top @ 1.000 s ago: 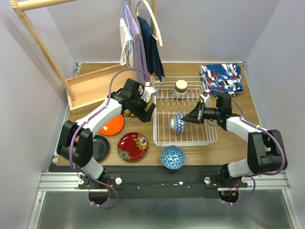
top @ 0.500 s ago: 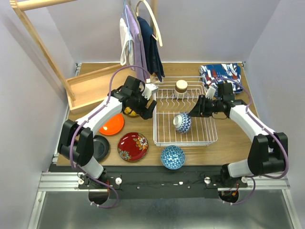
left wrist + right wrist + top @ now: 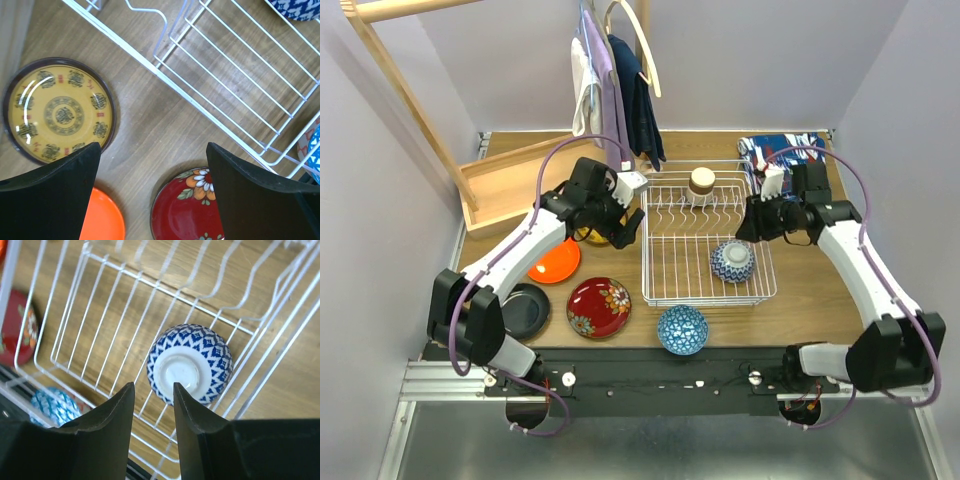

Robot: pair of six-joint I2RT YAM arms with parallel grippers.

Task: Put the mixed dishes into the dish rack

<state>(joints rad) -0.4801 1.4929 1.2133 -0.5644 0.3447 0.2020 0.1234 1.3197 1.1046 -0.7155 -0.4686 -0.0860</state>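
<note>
Top camera first: the blue-and-white bowl (image 3: 732,261) sits upside down in the dish rack (image 3: 670,275), in its 4 o'clock corner, with the foot ring pointing straight up. The right tool (image 3: 748,224) hangs over the rack at the bowl's 1 o'clock, apart from it. The left tool (image 3: 623,227) hovers just off the rack's 9 o'clock edge, over the worktop (image 3: 810,290).

Left wrist camera: the fingers are spread wide with nothing between them. The yellow-patterned plate (image 3: 59,110) lies at 10 o'clock, the orange plate (image 3: 102,220) at 7 and the red floral plate (image 3: 185,210) at 5, all flat on the wood outside the rack wires.

Right wrist camera: this tool is released, fingers parted and empty. The bowl rests rim down on the rack floor just past the fingertips at 12 o'clock, white foot facing the lens.
</note>
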